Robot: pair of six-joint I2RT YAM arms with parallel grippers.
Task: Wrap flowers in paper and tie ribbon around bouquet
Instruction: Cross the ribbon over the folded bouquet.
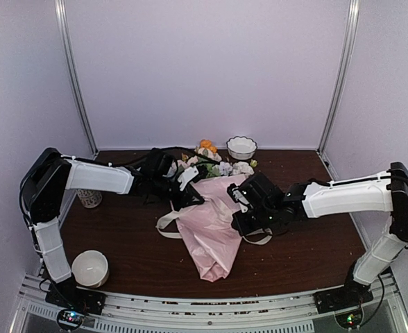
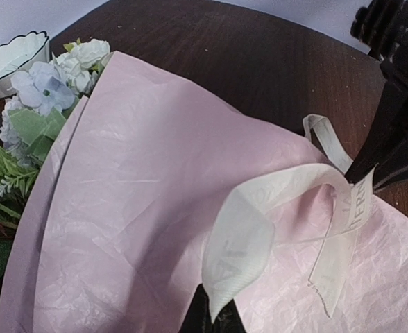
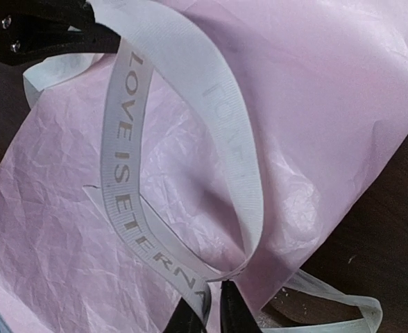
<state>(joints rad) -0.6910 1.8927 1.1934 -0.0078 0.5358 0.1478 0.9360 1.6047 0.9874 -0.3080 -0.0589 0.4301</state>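
Observation:
The bouquet lies across the middle of the table, a cone of pink paper [image 1: 207,236] with the flowers [image 1: 218,166] poking out at its far end. A cream ribbon [image 1: 168,225] loops around it and trails off both sides. My left gripper [image 1: 190,198] hovers over the upper left of the cone, shut on a ribbon [image 2: 245,243] loop that rises from its black tips [image 2: 214,309]. My right gripper [image 1: 240,208] is over the cone's right edge. In the right wrist view its fingers [image 3: 211,302] are slightly parted around the lettered ribbon [image 3: 121,159] above the paper [image 3: 315,90].
A white scalloped bowl [image 1: 241,147] stands at the back beside the blooms, and another white bowl [image 1: 90,268] sits near the front left. A patterned cup [image 1: 89,198] stands under the left arm. Pale walls and metal posts close in three sides of the table.

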